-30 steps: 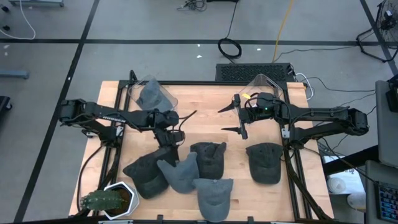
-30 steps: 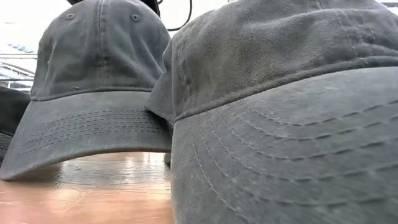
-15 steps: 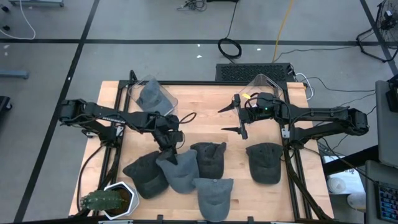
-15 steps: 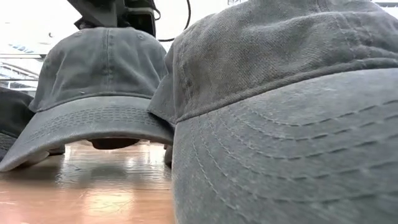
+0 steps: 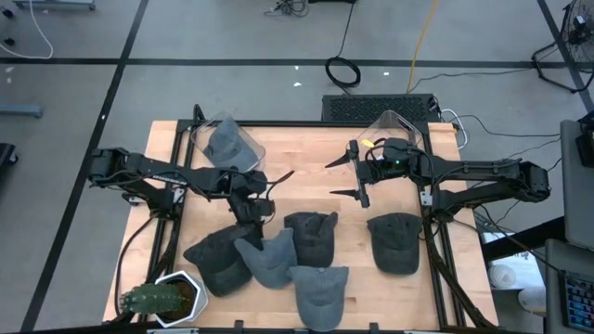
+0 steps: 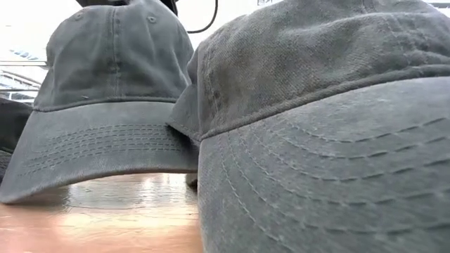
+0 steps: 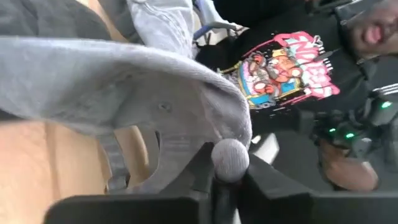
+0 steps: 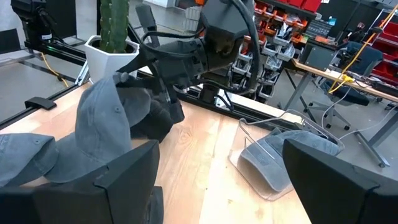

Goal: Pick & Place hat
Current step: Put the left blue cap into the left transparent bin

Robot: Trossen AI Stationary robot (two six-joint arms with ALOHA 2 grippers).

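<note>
A gray hat [image 5: 264, 255] is seen gripped by the left gripper [image 5: 249, 210] at the middle of the wooden surface [image 5: 306, 167], the jaws closed on the cloth at the hat's rear edge, as the left wrist view shows. The hat lies among four other hats [image 5: 311, 237] crowded near the front edge, beside a potted cactus [image 5: 153, 299]. The right gripper [image 5: 357, 174] is held above the surface well apart from the pile, its jaws wide open and empty. A clear stand [image 5: 227, 139] already carrying a hat is seen behind the left arm. A straight upward lift is judged best, so that the neighbouring hats touching the held one are not dragged along. The hat's long axis appears to run from the gripped rear toward the front edge, the brim pointing away from the gripper.
</note>
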